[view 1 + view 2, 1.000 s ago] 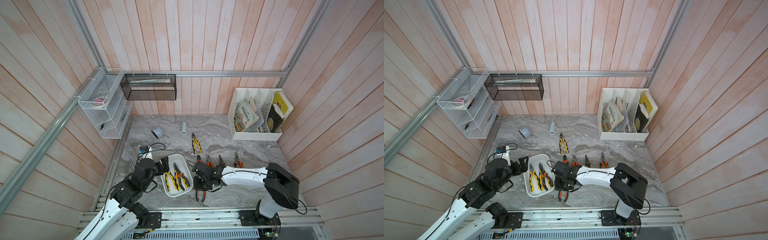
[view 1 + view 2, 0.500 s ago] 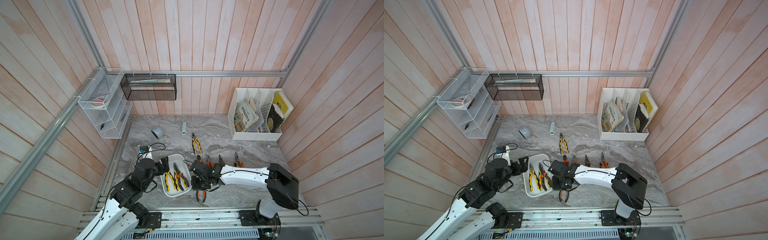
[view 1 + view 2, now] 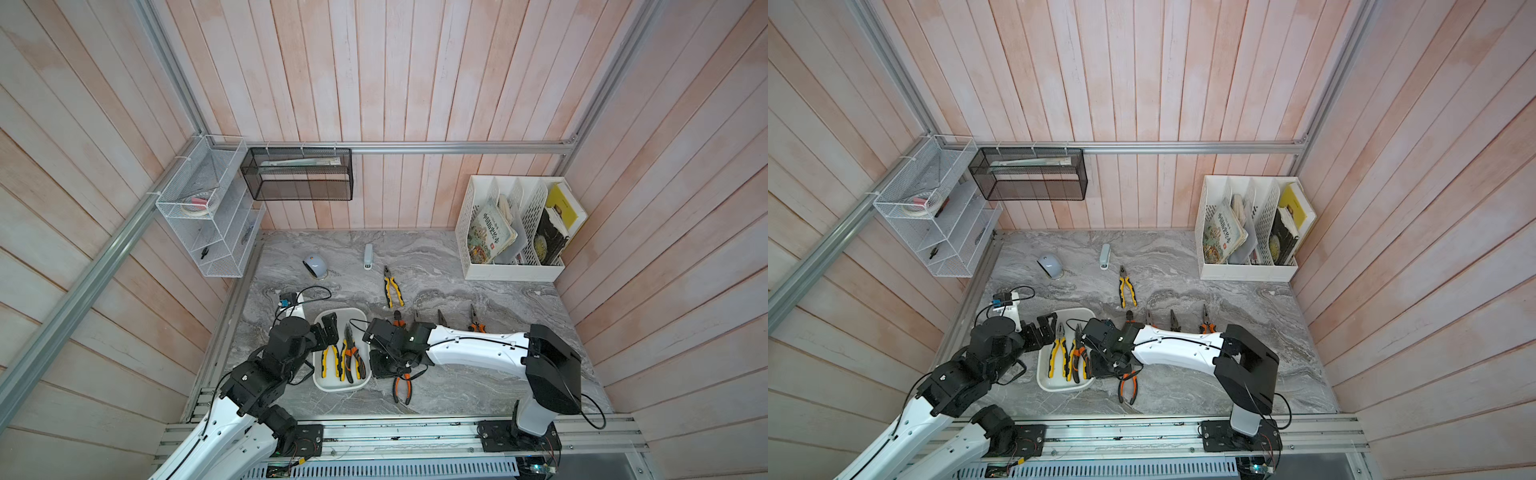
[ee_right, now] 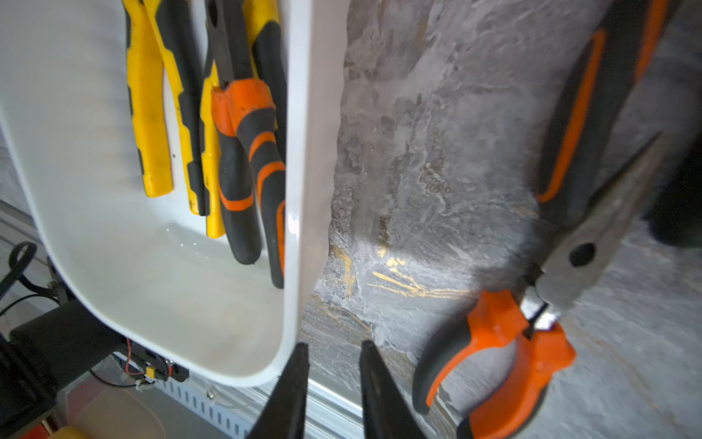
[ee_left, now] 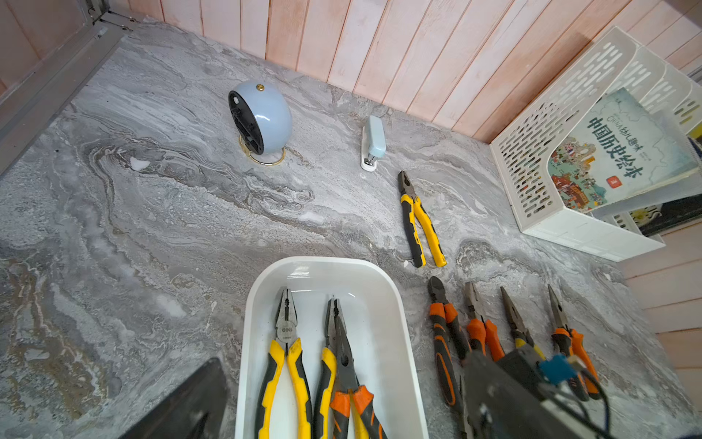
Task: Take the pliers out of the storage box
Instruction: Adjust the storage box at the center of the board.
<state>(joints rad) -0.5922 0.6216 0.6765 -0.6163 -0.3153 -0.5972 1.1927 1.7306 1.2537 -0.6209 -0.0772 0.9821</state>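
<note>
Grey marble tabletop [image 3: 478, 291] carries the storage box [image 3: 337, 385]; seemingly three pliers [image 3: 347, 357] lie inside, noses away from the robot. Right gripper [image 4: 332, 349], slightly parted and empty, hovers just outside its right wall, so they lie leftward; left gripper [image 3: 326, 328] gapes, empty, at the opposite rim.

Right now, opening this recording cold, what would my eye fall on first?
The white storage box at the front of the grey marble table, holding three pliers. Next, a tidy row of four pliers beside the box, and an orange-handled pair lying loose by the right gripper, whose fingers stand apart, empty.
</note>
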